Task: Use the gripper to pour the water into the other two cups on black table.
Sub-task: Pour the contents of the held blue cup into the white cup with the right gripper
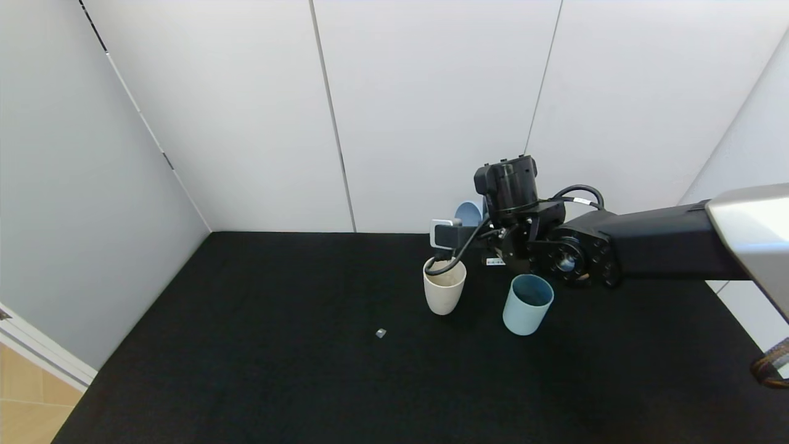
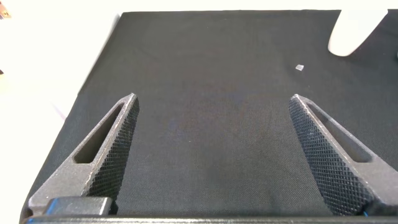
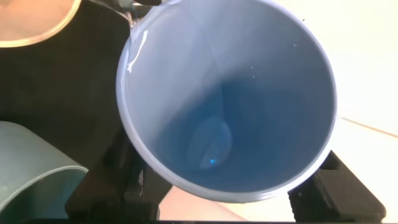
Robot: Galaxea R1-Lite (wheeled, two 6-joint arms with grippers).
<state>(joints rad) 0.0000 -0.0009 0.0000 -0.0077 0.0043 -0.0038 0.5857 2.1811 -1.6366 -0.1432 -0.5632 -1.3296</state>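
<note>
My right gripper [image 1: 478, 225] is shut on the large light blue tumbler [image 1: 470, 213] and holds it tilted, mouth towards the front, above the cream-beige cup [image 1: 444, 288]. In the right wrist view the blue tumbler [image 3: 249, 74] fills the picture. A little water [image 3: 211, 146] lies inside it and a clear glint shows at its lip [image 3: 127, 15], beside the cream cup's rim [image 3: 37, 34]. The teal-green cup [image 1: 527, 303] stands upright to the right of the cream cup and also shows in the right wrist view [image 3: 28, 168]. My left gripper [image 2: 212, 98] is open and empty over the black table [image 2: 205, 143].
A small grey scrap [image 1: 380, 333] lies on the black table [image 1: 246, 345] in front of the cream cup; it also shows in the left wrist view [image 2: 300, 67]. White wall panels close the back and left. The table's left edge [image 1: 142, 308] drops off.
</note>
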